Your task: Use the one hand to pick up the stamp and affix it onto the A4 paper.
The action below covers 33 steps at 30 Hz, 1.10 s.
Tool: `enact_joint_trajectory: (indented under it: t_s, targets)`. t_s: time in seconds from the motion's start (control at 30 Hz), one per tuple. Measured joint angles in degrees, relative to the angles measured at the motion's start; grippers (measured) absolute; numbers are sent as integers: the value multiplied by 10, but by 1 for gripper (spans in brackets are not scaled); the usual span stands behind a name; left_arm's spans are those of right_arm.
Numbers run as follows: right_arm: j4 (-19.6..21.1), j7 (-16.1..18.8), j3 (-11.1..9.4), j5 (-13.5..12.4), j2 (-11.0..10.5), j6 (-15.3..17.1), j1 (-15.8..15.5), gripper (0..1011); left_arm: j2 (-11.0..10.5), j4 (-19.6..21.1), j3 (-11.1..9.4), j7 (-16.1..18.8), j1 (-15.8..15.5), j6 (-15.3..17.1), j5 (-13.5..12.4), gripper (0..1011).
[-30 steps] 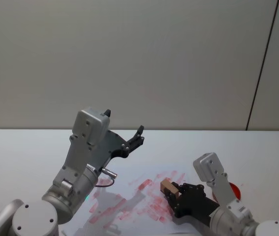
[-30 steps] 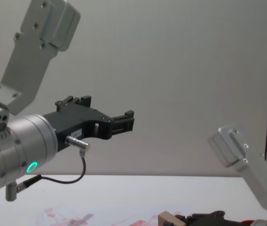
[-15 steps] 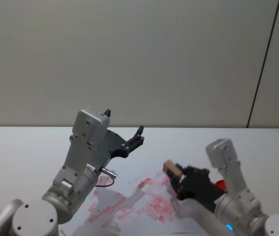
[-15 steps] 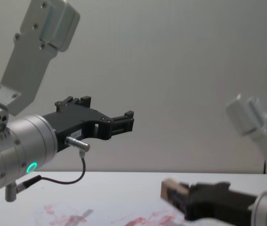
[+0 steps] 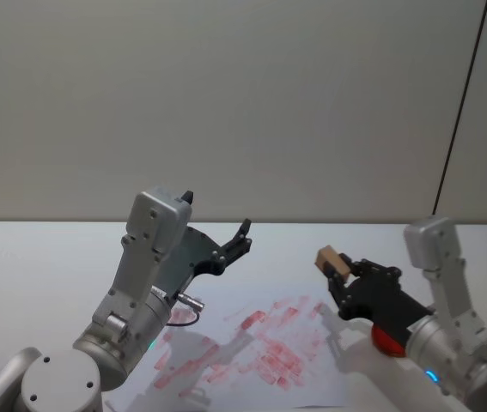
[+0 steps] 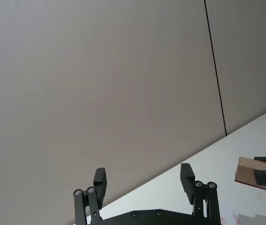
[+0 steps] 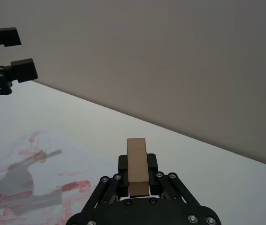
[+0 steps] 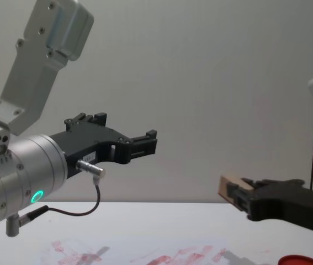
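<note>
The stamp [image 5: 330, 258], a small tan wooden block, is held in the air by my right gripper [image 5: 337, 269], which is shut on it. It hangs above the right edge of the A4 paper [image 5: 260, 354], a white sheet smeared with red marks. From the side, the stamp [image 8: 228, 187] sits well above the paper [image 8: 145, 256]. In the right wrist view the stamp [image 7: 137, 164] stands between the black fingers, with the paper [image 7: 25, 173] below. My left gripper [image 5: 241, 237] hangs open and raised over the paper's far left part.
A round red ink pad [image 5: 386, 342] lies on the white table to the right of the paper, under my right arm, and its rim [image 8: 300, 259] shows low in the chest view. A grey wall stands behind the table.
My right gripper has lifted the stamp off the paper and carried it up and to the right. The red ink pad has come into view beneath the arm. The left arm has not moved.
</note>
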<state>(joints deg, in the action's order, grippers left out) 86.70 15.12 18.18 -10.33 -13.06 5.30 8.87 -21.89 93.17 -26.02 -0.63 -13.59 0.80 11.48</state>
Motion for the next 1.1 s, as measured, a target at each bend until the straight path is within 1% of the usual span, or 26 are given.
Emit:
enact_joint_trajectory:
  t_s: [0.1, 0.17, 0.47, 0.6, 0.8, 1.1]
  targets:
    - [7, -4, -6, -5, -9, 5, -6, 217, 0, 0, 0, 0, 0, 0, 0, 1003]
    - [8, -5, -8, -6, -10, 6, -7, 216, 0, 0, 0, 0, 0, 0, 0, 1002]
    - [20, -14, -25, -18, -39, 21, -30, 216, 0, 0, 0, 0, 0, 0, 0, 1002]
    - [21, -17, -30, -21, -46, 25, -37, 217, 0, 0, 0, 0, 0, 0, 0, 1003]
    - [18, -19, -36, -25, -55, 33, -44, 216, 0, 0, 0, 0, 0, 0, 0, 1002]
    - [4, -18, -40, -29, -60, 42, -48, 216, 0, 0, 0, 0, 0, 0, 0, 1002]
